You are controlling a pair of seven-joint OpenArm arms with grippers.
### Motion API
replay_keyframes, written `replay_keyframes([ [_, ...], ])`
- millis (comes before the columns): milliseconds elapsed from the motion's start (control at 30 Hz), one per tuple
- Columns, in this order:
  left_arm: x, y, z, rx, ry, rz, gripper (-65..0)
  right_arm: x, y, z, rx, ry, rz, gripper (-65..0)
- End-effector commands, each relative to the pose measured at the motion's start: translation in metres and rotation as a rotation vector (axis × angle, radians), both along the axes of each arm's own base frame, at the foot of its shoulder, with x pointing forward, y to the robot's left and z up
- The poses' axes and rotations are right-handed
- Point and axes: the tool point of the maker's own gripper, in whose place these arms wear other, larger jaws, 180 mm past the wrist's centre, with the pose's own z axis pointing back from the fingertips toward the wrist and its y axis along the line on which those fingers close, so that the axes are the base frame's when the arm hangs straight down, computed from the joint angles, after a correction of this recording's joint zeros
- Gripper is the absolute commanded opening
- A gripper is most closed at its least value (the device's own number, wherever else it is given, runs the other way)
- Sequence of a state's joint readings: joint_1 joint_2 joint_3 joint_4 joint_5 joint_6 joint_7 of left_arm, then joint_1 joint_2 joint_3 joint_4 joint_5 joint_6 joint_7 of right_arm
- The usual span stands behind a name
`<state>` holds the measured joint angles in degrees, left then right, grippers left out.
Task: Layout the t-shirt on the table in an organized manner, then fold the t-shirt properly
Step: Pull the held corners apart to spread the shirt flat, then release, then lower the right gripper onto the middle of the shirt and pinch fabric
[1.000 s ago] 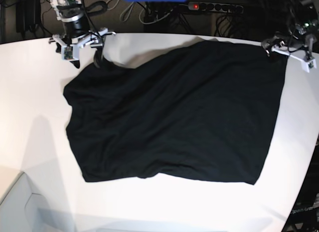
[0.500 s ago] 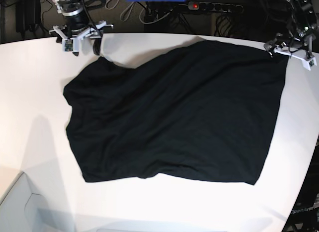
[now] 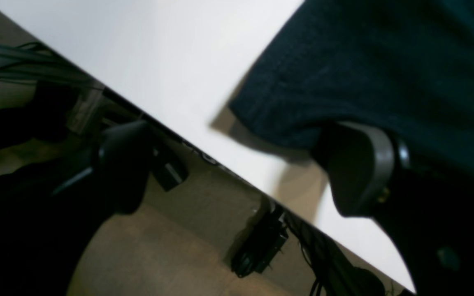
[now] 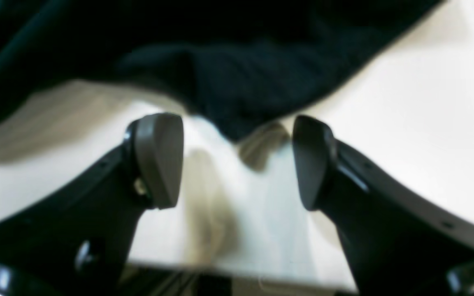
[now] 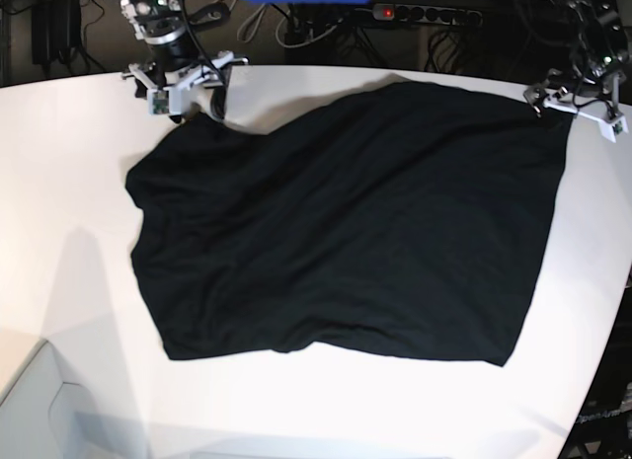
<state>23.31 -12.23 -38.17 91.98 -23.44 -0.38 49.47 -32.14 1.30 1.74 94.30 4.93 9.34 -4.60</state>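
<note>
Right, base view: shirt (image 5: 346, 222) lies spread on the table (image 5: 59, 183), roughly flat, still rumpled at the near hem. Layout mostly done, no fold yet. Left wrist: left gripper (image 3: 237, 164) spread wide, one finger (image 3: 356, 164) at the shirt's corner by the table edge, nothing held. Right wrist, blurry: right gripper (image 4: 237, 160) wide apart, probably just clear of the shirt's tip.
</note>
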Motion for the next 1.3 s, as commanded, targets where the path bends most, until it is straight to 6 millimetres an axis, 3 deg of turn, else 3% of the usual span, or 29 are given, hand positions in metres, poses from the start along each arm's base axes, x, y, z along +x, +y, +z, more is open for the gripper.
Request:
replay_keyframes([
  [0, 0.004, 0.007, 0.009, 0.027, -0.021, -0.004, 0.0, 0.003, -0.001, 0.000, 0.000, -0.005, 0.006, -23.6],
  [100, 0.004, 0.008, 0.010, 0.028, -0.021, -0.001, 0.0, 0.008, -0.013, -0.003, -0.015, -0.007, -0.017, -27.7],
  [200, 0.003, 0.008, 0.010, 0.028, -0.022, 0.000, 0.0, 0.012, -0.020, 0.005, -0.025, -0.029, -0.034, -48.5],
  [267, 0.003, 0.008, 0.010, 0.028, -0.022, 0.000, 0.0, 0.018, -0.034, 0.027, -0.054, -0.080, -0.061, -65.0],
  [467, 0.002, 0.009, 0.010, 0.030, -0.020, 0.001, 0.0, 0.047, -0.037, 0.112, -0.103, -0.304, -0.039, -65.0],
  [533, 0.003, 0.008, 0.010, 0.028, -0.019, 0.001, 0.0, 0.065, -0.023, 0.132, -0.095, -0.372, 0.002, -65.0],
  [633, 0.002, 0.008, 0.010, 0.027, -0.018, 0.001, 0.0, 0.089, 0.012, 0.141, -0.139, -0.401, 0.130, -65.0],
  [800, 0.002, 0.008, 0.010, 0.025, -0.017, 0.001, 0.0, 0.132, 0.079, 0.136, -0.202, -0.401, 0.319, -65.0],
  [900, 0.002, 0.008, 0.012, 0.030, -0.020, -0.004, 0.0, 0.160, 0.113, 0.122, -0.219, -0.364, 0.421, -65.0],
  [1000, 0.007, 0.005, 0.021, 0.044, -0.045, -0.018, 0.0, 0.182, 0.138, 0.094, -0.277, -0.266, 0.516, -63.4],
  [1133, 0.009, 0.002, 0.032, 0.061, -0.065, -0.036, 0.0, 0.190, 0.157, 0.074, -0.336, -0.185, 0.595, -47.6],
  [1267, 0.014, 0.003, 0.035, 0.067, -0.078, -0.040, 0.0, 0.191, 0.161, 0.088, -0.325, -0.223, 0.592, -31.5],
])
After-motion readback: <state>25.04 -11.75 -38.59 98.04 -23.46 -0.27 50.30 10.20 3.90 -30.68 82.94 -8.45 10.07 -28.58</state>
